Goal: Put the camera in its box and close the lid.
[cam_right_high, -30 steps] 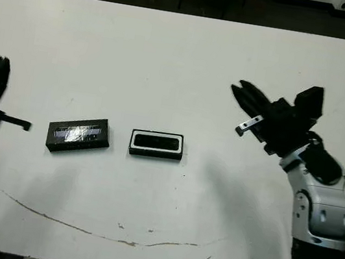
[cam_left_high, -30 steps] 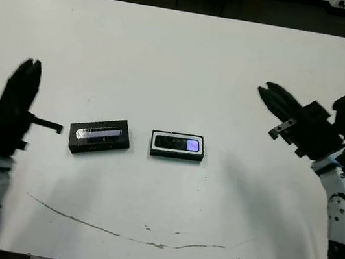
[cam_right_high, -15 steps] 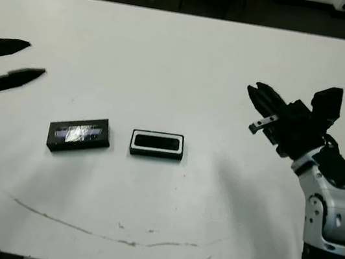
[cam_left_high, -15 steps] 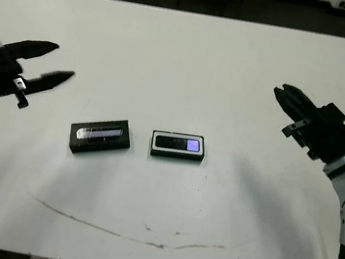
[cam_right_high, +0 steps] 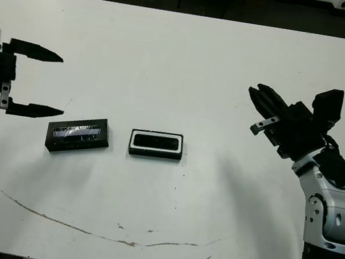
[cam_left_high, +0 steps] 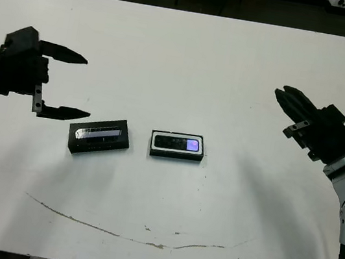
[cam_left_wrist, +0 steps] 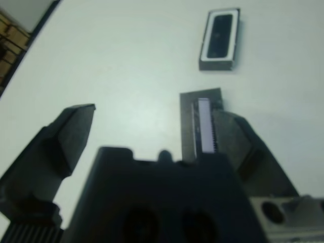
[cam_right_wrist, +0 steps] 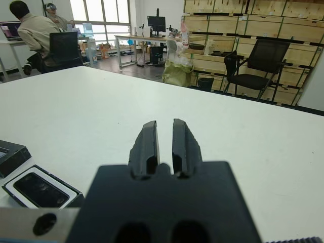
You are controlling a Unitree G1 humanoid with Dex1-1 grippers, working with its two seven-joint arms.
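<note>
The box (cam_left_high: 155, 142), black with a white lining, lies at the table's middle, and the camera (cam_left_high: 180, 144) rests inside it with its purple patch showing. Left of the box lies the lid (cam_left_high: 99, 136), flat, with its silvery strip up. My left gripper (cam_left_high: 86, 87) hovers open just left of the lid, one finger (cam_left_high: 63, 112) low near the lid's left end. In the left wrist view the lid (cam_left_wrist: 200, 119) sits beside one finger (cam_left_wrist: 238, 142), with the box (cam_left_wrist: 205, 48) beyond. My right gripper (cam_left_high: 281, 93) hangs shut and empty, well right of the box.
A thin brown curved mark (cam_left_high: 143, 233) crosses the table near its front edge. The right wrist view shows the box (cam_right_wrist: 76, 195) low at one side. Beyond the table's far edge are a seated person (cam_right_wrist: 35, 33), office chairs (cam_right_wrist: 253, 66) and stacked wooden crates.
My left arm has swung in from the far left and turned, so its open gripper now sits beside the lid. My right gripper drew back to the right a second ago and has since held still.
</note>
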